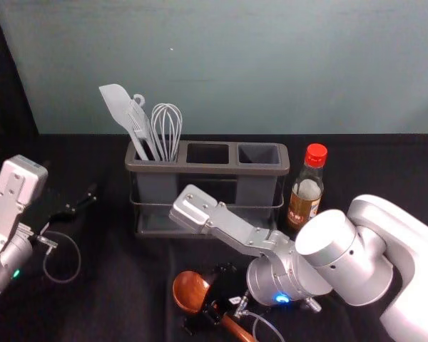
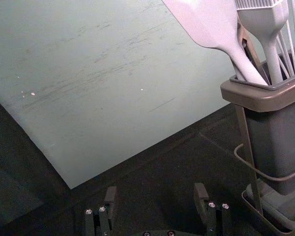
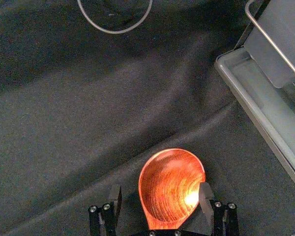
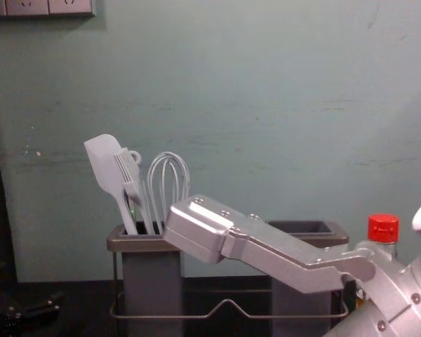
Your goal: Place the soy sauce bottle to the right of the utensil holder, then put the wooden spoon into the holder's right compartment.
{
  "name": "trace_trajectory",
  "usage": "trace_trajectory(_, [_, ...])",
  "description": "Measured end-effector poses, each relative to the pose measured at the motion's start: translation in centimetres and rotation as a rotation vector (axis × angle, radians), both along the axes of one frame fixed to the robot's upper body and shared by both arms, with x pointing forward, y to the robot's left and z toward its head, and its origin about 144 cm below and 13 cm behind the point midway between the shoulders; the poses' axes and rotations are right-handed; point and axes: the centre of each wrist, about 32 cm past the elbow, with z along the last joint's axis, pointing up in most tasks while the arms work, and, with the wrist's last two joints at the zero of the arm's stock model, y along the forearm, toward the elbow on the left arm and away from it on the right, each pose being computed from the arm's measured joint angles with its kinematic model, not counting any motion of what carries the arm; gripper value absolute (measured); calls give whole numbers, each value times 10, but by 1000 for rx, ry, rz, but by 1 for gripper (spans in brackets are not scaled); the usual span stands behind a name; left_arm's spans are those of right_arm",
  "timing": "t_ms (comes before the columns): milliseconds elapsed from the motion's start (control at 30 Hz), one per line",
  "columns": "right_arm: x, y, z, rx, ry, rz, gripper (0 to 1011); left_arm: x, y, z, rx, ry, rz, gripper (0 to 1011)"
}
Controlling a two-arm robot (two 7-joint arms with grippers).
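Your right tool (image 1: 212,303) spans the wooden spoon (image 1: 191,291) in the head view, handle angling nearer and rightward on the bench (image 1: 128,306).
The soy sauce bottle (image 1: 304,194) stands right of the utensil holder (image 1: 222,169). In the left wrist view, your idle left tool (image 2: 155,192) has parted fingers. In the right wrist view, your right tool's fingers stand apart, flanking the bowl; your squeeze should likely cross the handle's long axis.

A scuffed grey-green wall (image 4: 281,105) with socket plates (image 4: 28,7) rises behind a black-covered table (image 1: 385,167).
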Motion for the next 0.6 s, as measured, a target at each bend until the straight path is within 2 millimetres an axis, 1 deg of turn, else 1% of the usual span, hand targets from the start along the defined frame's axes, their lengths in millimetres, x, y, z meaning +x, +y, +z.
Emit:
trace_trajectory(200, [3, 2, -3, 3, -5, -4, 1002, 0, 0, 0, 0, 0, 0, 1011])
trace_trajectory(600, [0, -1, -1, 0, -34, -8, 1002, 0, 0, 0, 0, 0, 0, 1011])
